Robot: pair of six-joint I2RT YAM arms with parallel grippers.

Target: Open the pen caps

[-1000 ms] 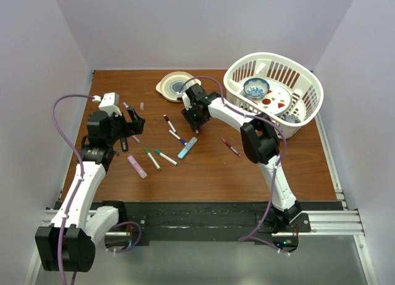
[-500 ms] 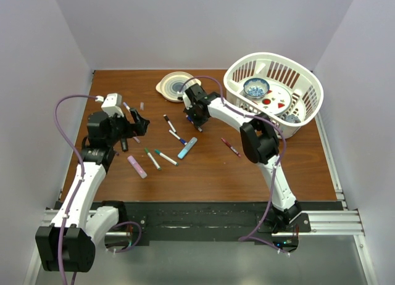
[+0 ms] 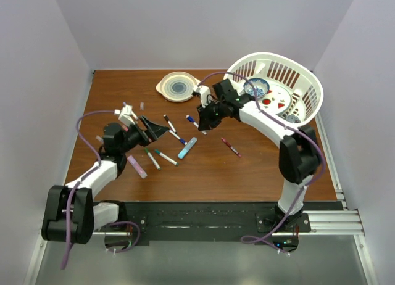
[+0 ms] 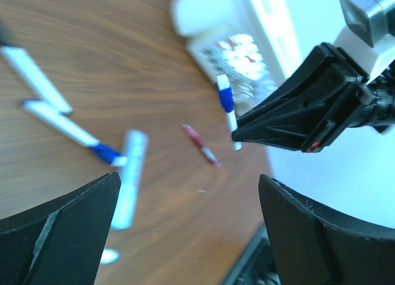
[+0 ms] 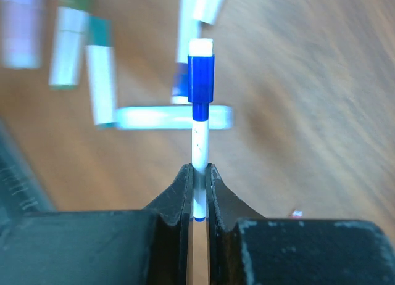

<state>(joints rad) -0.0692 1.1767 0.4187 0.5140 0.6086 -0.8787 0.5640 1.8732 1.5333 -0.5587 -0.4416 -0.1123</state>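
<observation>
Blue pen cap rose with its pen in the right gripper.

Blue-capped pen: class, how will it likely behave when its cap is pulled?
The pen looks stiff: it juts straight from the right pincer. Pinched only near its tail, it may pivot or slip. Round and slim, it would probably roll if dropped.

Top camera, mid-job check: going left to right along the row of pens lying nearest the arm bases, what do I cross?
Thick lilac marker → slim white pen with a green cap → slim white pen with a teal cap → thick light blue marker → slim red pen.
</observation>
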